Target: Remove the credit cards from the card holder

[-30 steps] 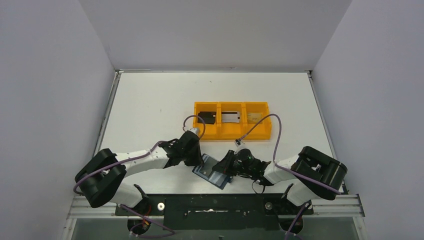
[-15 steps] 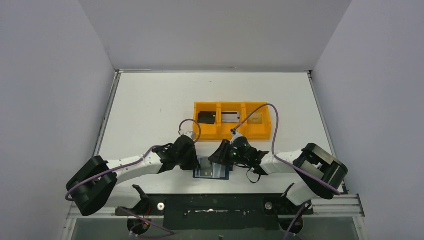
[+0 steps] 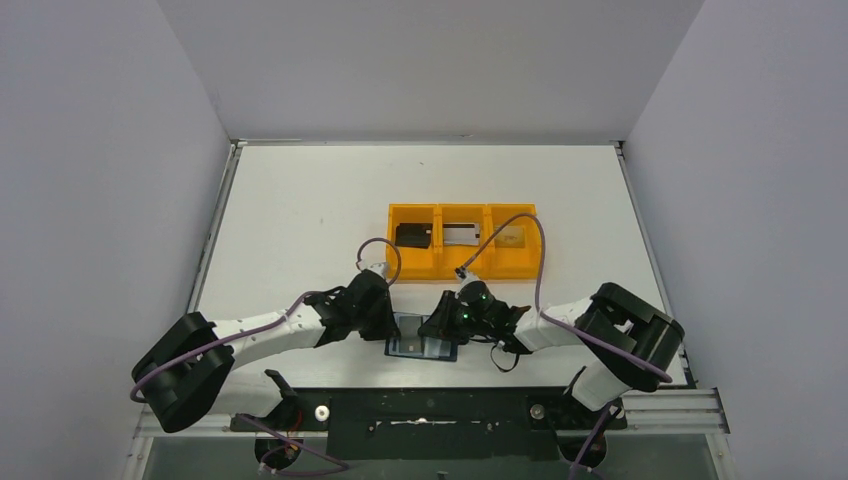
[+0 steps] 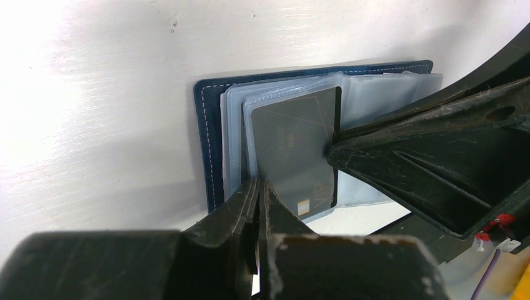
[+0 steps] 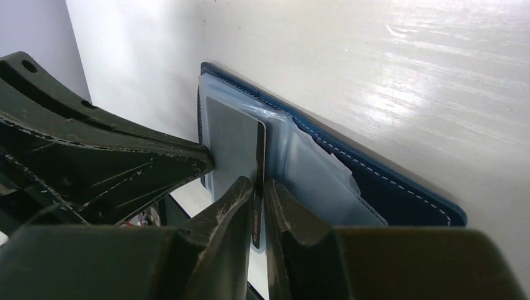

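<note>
Since a second ago the wallet [image 3: 420, 349] has swung from skew to square with the table's near edge. Both my arms have closed in over it, and my right elbow has drawn in a little during the last half second.

Nearest me, in the lower middle of the overhead frame, the wallet lies open on the white table [image 3: 300, 220]. Its navy cover is against the surface and its clear sleeves [image 4: 375, 94] are stacked on top.

My left claw [image 4: 257, 190] reaches in from the left. Its two fingers are pressed almost together, pinching the edge of the sleeve stack at the lower left corner of a grey card [image 4: 294, 144].

My right claw [image 5: 259, 194] comes in from the other side, its fingers closing on the opposite edge of that same card. In the lower middle of the right wrist frame, the card's rim runs down between them. In the left wrist frame, the tip of one right finger [image 4: 406, 169] touches the card's right edge. I cannot tell how far the card is out of its sleeve.

Farther off, at the centre of the overhead frame and well apart from the wallet, sits an orange tray [image 3: 465, 268] with three compartments. A black card [image 3: 412, 236] lies in the left one, a silver card [image 3: 462, 234] in the middle and a tan card [image 3: 510, 236] in the right.
</note>
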`<state>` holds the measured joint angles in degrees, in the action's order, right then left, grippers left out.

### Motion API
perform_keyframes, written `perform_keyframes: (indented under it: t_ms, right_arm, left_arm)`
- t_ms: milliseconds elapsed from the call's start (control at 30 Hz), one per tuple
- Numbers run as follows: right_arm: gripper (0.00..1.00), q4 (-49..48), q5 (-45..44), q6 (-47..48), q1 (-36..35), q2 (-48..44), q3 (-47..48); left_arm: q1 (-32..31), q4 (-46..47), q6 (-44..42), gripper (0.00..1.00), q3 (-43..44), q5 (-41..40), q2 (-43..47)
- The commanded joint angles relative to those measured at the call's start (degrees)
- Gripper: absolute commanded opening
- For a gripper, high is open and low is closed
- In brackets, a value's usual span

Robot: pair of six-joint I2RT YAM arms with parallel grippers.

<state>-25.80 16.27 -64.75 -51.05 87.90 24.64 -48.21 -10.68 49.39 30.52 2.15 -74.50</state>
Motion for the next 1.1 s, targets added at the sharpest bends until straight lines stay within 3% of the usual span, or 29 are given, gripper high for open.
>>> perform_keyframes:
  t_ms: [0,167,767,933,1067]
  right_arm:
    - [0.14,-5.96,-0.68,-1.23,-1.14,-0.67,-0.27]
    - [0.0,-6.4,-0.55,-1.03,-0.27,-3.86,-2.75]
    - [0.02,-2.15,2.85,0.88,3.94,-6.01,-4.34]
    - [0.02,-4.38,3.17,-0.3,3.94,-2.41,-2.94]
    - [0.03,-5.05,3.78,-0.34,3.91,0.51,-1.61]
  left_arm:
    - [0.05,-1.49,0.75,0.0,0.12,-0.87,0.18]
    - [0.13,-1.84,1.06,0.0,-0.24,-1.52,0.5]
    - [0.88,-2.25,-0.01,0.0,0.99,-1.53,1.05]
    - [0.76,-1.36,-0.94,0.25,2.97,-1.58,3.63]
    - [0.66,-1.75,-2.2,0.37,4.87,-2.55,5.94]
